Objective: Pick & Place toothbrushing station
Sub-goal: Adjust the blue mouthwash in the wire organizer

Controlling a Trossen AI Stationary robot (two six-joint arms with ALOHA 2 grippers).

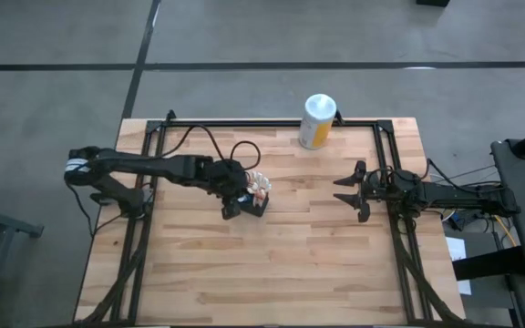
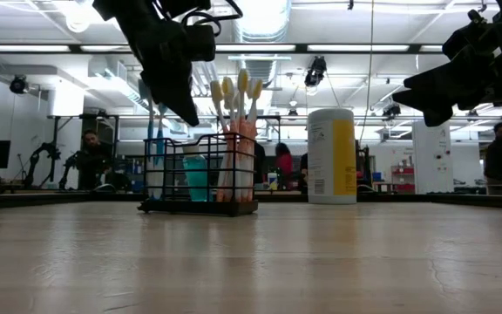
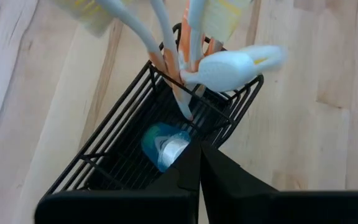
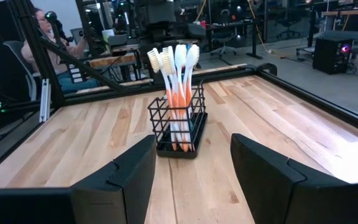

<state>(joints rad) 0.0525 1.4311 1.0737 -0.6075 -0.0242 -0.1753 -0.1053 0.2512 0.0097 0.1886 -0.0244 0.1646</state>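
Note:
The toothbrushing station (image 1: 257,201) is a small black wire basket resting by its bottom on the wooden table, left of centre. Several white and orange toothbrushes (image 4: 174,62) stand in one end of it, heads up, and a blue object (image 3: 163,144) lies in its other part. My left gripper (image 3: 197,150) is shut and slants down over the basket (image 3: 123,155). In the low view its tips (image 2: 190,115) stand a little above the basket's rim (image 2: 200,138). My right gripper (image 4: 191,177) waits open at the table's right, level, facing the basket (image 4: 179,127).
A white-topped cylindrical canister with a yellow label (image 1: 317,120) stands at the table's far edge, right of centre. A black frame rail (image 1: 272,123) runs around the table top. People (image 2: 90,155) show in the room beyond the table.

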